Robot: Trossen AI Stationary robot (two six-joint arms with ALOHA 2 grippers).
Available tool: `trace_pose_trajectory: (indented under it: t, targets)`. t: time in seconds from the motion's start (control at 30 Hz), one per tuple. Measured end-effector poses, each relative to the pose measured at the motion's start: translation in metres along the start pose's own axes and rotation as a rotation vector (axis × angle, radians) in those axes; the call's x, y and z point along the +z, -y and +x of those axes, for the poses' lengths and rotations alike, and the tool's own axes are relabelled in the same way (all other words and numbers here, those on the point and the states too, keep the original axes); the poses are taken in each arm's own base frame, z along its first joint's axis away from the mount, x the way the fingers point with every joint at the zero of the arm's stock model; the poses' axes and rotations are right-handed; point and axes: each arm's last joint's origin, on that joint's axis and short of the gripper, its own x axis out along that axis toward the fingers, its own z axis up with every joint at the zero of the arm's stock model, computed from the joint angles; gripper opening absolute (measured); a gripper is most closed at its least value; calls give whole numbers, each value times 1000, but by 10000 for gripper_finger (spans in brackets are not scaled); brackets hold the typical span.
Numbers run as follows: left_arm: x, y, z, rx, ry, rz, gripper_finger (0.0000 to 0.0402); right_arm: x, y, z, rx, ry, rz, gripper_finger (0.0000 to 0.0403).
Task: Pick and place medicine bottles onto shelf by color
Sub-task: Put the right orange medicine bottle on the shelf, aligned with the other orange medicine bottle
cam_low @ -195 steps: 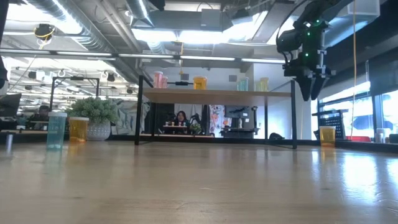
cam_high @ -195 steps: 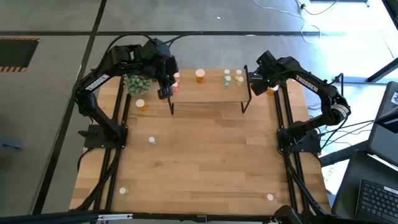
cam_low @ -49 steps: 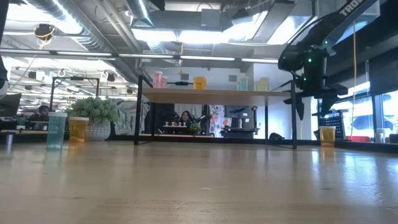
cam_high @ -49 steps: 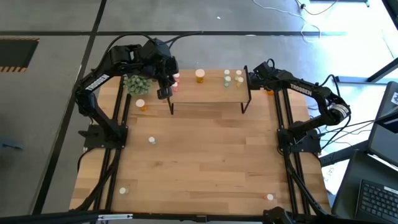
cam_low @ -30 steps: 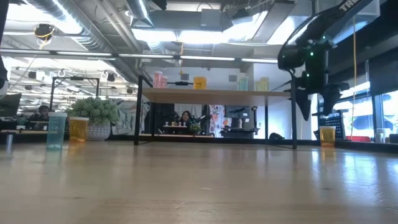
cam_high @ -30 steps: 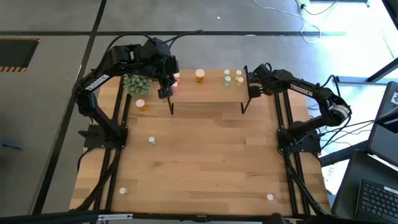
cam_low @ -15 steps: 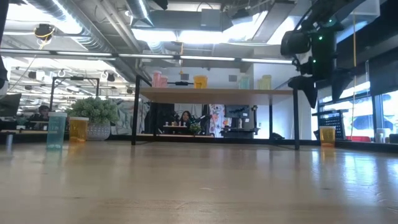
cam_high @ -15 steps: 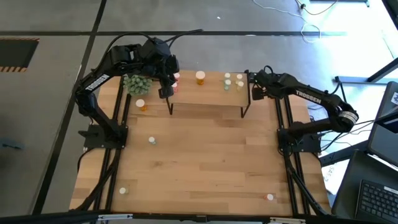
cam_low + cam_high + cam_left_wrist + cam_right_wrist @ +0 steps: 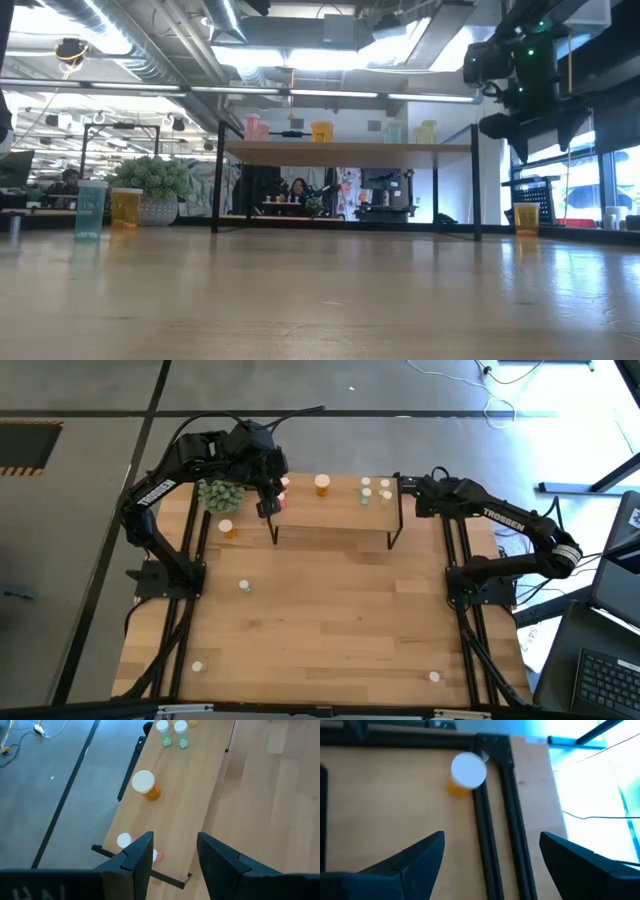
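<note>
Hovering with its fingers spread wide and empty, the right gripper (image 9: pixel 490 857) hung above the table's far right corner, just off the right end of the shelf (image 9: pixel 335 510). Its wrist view looked down on an orange bottle (image 9: pixel 465 774) with a pale cap, standing upright on the table beside the arm's black rail; the low view showed that bottle (image 9: pixel 526 217) on the tabletop right of the shelf's legs.

It was probably light, stiff plastic, smooth and round, so it could slip or tip under an off-centre squeeze. The sensible hold looked to be across the body below the cap, jaws level and centred.

The left gripper (image 9: pixel 172 852) waited over the shelf's left end, fingers partly apart with nothing between them, above the pink bottles (image 9: pixel 283 491). A larger orange bottle (image 9: pixel 322 483) stood mid-shelf and the pale green bottles (image 9: pixel 374 489) toward its right. More bottles sat on the table: another orange one (image 9: pixel 228 528) near the potted plant (image 9: pixel 220 494), others scattered well apart toward the near edge.
</note>
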Motion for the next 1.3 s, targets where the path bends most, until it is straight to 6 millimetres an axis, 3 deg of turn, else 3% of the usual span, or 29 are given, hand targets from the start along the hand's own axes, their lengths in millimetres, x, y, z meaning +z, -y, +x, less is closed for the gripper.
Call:
trace_pose_trajectory:
  t: [0.27,0.5,0.8,1.3]
  targets:
    - [0,0,0,0,0,-1,147,4,0,4,-53,66,90,328]
    - [0,0,0,0,-1,1,147,-14,-8,29,-19,36,116,328]
    - [0,0,0,0,-1,1,147,-27,-17,53,25,117,209,328]
    - [0,0,0,0,-1,28,147,-25,-16,75,87,134,368,328]
